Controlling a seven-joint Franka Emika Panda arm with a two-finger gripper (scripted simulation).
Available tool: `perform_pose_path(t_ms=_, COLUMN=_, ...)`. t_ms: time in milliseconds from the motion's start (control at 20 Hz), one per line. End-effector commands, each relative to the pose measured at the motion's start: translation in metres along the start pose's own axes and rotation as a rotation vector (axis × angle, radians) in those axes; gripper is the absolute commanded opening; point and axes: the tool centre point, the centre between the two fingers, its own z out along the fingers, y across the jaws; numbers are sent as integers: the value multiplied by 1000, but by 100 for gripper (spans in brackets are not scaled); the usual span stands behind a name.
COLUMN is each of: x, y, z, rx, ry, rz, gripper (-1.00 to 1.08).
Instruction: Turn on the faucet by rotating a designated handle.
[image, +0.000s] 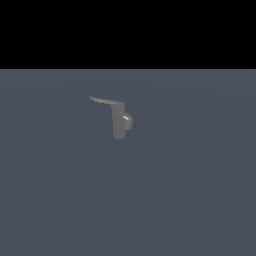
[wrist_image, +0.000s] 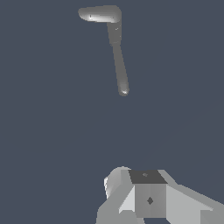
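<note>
One small grey faucet (image: 119, 125) stands alone on the flat blue-grey table (image: 60, 200) in the exterior view, a little above the middle of the surface and upright. Its short rounded spout (image: 128, 121) bulges from the body toward the exterior view's right, while the thin flat handle (image: 105, 101) projects from the top toward the exterior view's left, tapering to a narrow tip. No arm shows in this view. Seen from the wrist view, the same faucet (wrist_image: 101, 14) appears from above as a rounded pale shape, with the handle (wrist_image: 119, 65) running out from it as a long slim bar that ends in a bright rounded tip. The hand (wrist_image: 144, 197) shows only as pale blocky grey parts with a dark square face at the near edge of the picture, well apart from the handle and touching nothing; its fingertips are out of sight, so I cannot tell whether it is released or clenched.
</note>
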Motion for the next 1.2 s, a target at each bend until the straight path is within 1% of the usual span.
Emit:
perform_pose_path(t_ms=0, x=0, y=0, z=0, rx=0, ry=0, rz=0, gripper=-100)
perform_pose_path(t_ms=150, x=1, y=4, z=-2, rx=-3, ry=3, rz=7, gripper=-100)
perform_pose_path(t_ms=400, x=2, y=19, z=-11, rx=-14, ry=15, rz=33, gripper=-100)
perform_pose_path(t_ms=700, x=4, y=19, z=-11, rx=-11, ry=15, rz=39, gripper=-100)
perform_pose_path(t_ms=950, x=16, y=17, z=-11, rx=1, ry=14, rz=72, gripper=-100)
perform_pose_path(t_ms=1150, x=32, y=14, z=-10, rx=16, ry=11, rz=117, gripper=-100)
